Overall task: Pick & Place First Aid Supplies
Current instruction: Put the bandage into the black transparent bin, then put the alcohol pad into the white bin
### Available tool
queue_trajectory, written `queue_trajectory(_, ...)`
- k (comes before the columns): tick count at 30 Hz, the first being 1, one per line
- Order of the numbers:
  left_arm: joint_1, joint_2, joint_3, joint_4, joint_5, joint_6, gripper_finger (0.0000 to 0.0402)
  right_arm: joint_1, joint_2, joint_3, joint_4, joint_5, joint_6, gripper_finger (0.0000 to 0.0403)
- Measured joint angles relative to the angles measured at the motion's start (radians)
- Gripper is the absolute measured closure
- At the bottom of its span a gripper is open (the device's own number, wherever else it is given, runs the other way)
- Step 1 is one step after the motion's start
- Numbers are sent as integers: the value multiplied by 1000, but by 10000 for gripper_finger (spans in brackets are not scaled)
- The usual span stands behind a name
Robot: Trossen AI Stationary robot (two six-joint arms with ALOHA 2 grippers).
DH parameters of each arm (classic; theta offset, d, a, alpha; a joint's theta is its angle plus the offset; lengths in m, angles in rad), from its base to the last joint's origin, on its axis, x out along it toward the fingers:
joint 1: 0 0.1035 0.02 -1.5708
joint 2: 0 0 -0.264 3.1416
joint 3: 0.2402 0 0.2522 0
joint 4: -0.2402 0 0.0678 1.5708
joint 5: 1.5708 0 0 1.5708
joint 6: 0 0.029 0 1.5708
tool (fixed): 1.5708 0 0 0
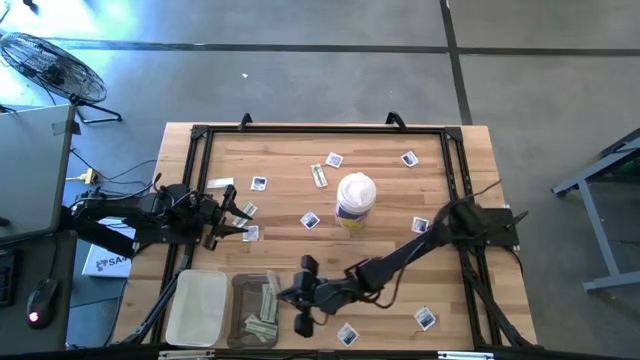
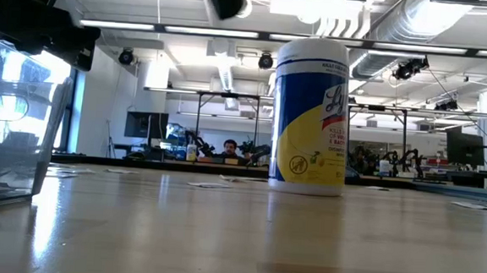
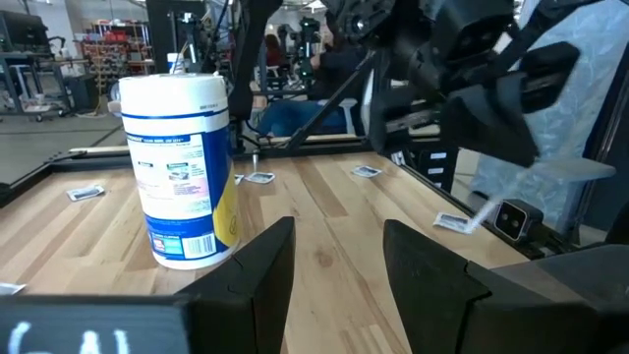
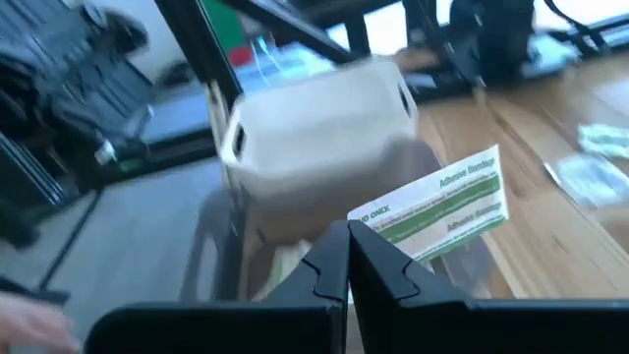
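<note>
right gripper carrying a bandage strip to the bin

right gripper is pinched shut on a green-white strip packet over the clear bin – next it should open to drop it in. left gripper, jaws wide and empty, waits near loose packets; the canister stands mid-table, clear of the drop
</note>
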Motion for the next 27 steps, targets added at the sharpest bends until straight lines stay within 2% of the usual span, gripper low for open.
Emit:
queue_trajectory(6, 0, 0, 0, 0, 3, 0, 247, -6, 152, 155, -28, -15, -35, 402)
queue_trajectory(10, 0, 0, 0, 0, 3, 0, 247, -6, 218, 208, -38, -20, -32, 402)
queue_trajectory(16, 0, 0, 0, 0, 3, 0, 247, -15, 226, 196, -35, 0, -22, 391)
queue_trajectory(23, 0, 0, 0, 0, 3, 0, 247, -18, 226, 195, -37, -40, -13, 339)
queue_trajectory(27, 0, 0, 0, 0, 2, 0, 247, -17, 204, 195, -39, -92, -70, 322)
